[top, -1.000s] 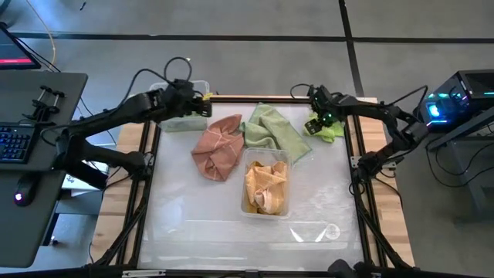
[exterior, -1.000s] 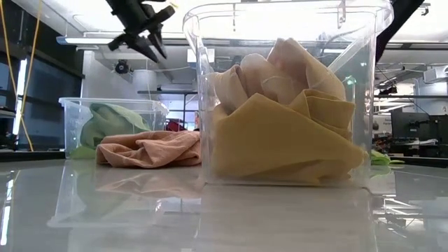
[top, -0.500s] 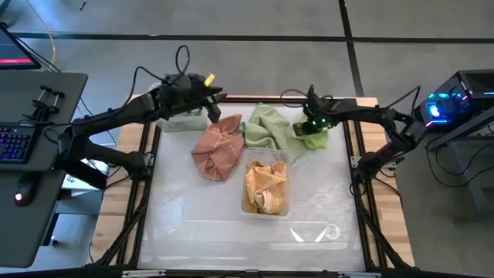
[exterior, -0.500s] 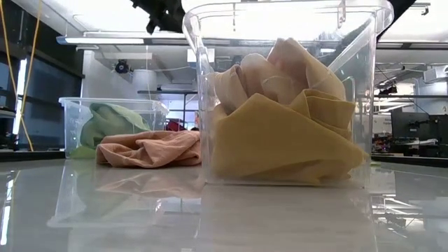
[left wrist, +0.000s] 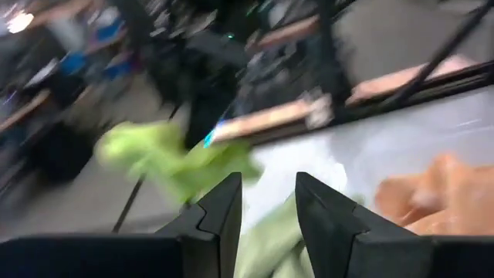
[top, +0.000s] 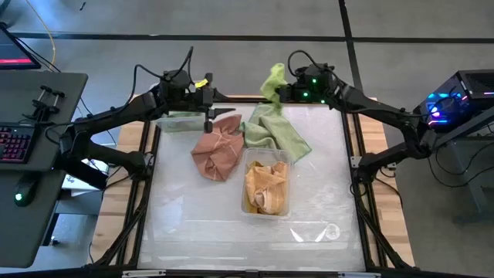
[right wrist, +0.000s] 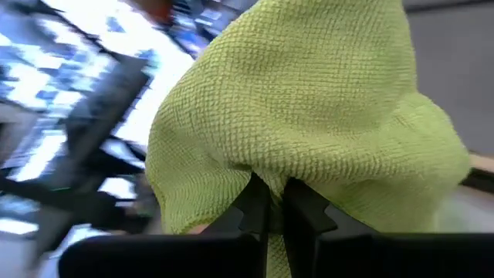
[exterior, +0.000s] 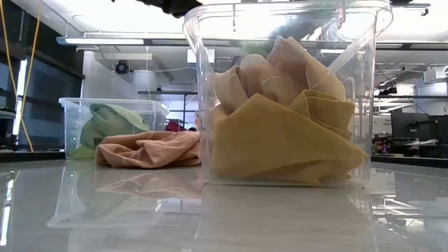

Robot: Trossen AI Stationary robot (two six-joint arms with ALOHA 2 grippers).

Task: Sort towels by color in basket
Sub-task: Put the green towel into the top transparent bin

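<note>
Right gripper (top: pixel 279 91) pinches lime green towel (top: pixel 273 79) aloft at table's (top: pixel 324 193) far edge; we see fingertips buried in cloth. Left gripper (top: pixel 214 114) spread above salmon towel (top: pixel 216 147). Blurred room behind.

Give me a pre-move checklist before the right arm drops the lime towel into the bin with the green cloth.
1. Grip: right gripper shut on the lime green towel, which drapes over its fingers: ok.
2. Height: towel hangs clear of the table at the far edge: ok.
3. Target: far-left bin already holds green cloth: ok.
4. Path: left gripper, open and empty, hovers beside that bin, over the salmon pink towel: not ok.
5. Sage green towel lies loose below the path: ok, unless the lime one drags.
6. Room left in the bin: cannot tell.
</note>
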